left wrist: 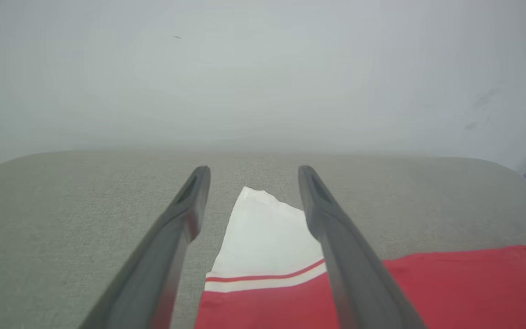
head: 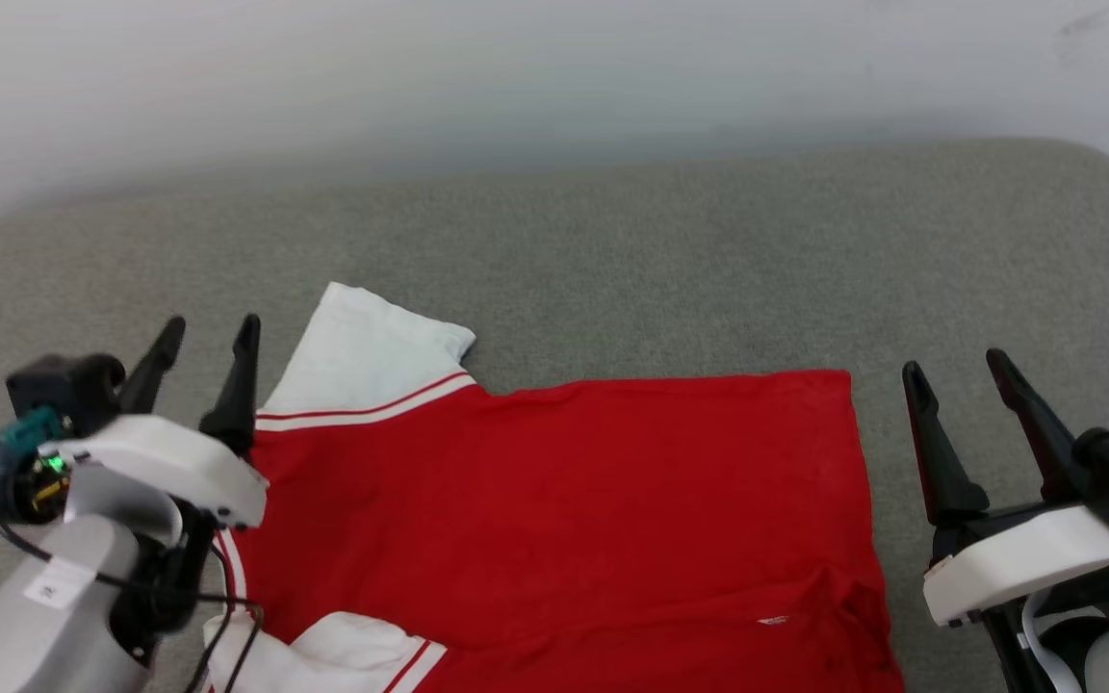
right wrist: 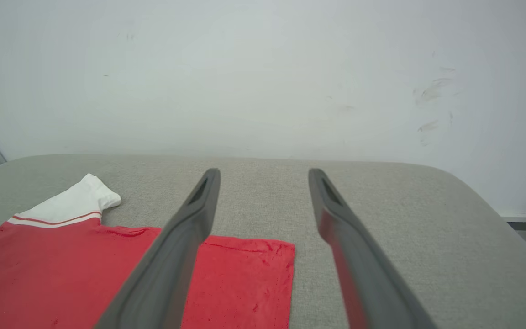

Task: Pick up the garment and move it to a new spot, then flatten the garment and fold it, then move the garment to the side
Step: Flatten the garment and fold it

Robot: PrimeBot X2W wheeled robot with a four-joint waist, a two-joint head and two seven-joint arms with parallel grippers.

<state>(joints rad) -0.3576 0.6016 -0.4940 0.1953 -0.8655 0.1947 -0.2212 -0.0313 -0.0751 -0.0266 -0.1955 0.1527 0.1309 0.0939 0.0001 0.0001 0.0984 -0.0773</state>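
The garment (head: 564, 510), a red jersey with white sleeves and red-white stripe trim, lies spread flat on the grey cushion, its plain red side up. One white sleeve (head: 367, 356) points toward the far left; a second white sleeve (head: 343, 654) shows at the lower left. My left gripper (head: 206, 335) hovers open just left of the far sleeve, empty. Off the garment's right edge my right gripper (head: 957, 368) is open and empty. The left wrist view shows that sleeve (left wrist: 263, 237) between its fingers; the right wrist view shows the red hem corner (right wrist: 244, 283).
The grey fabric cushion (head: 670, 260) runs wide behind the garment up to a pale wall (head: 516, 67). Its rounded right end (right wrist: 473, 214) drops off toward a white ledge. Bare cushion lies on both sides of the garment.
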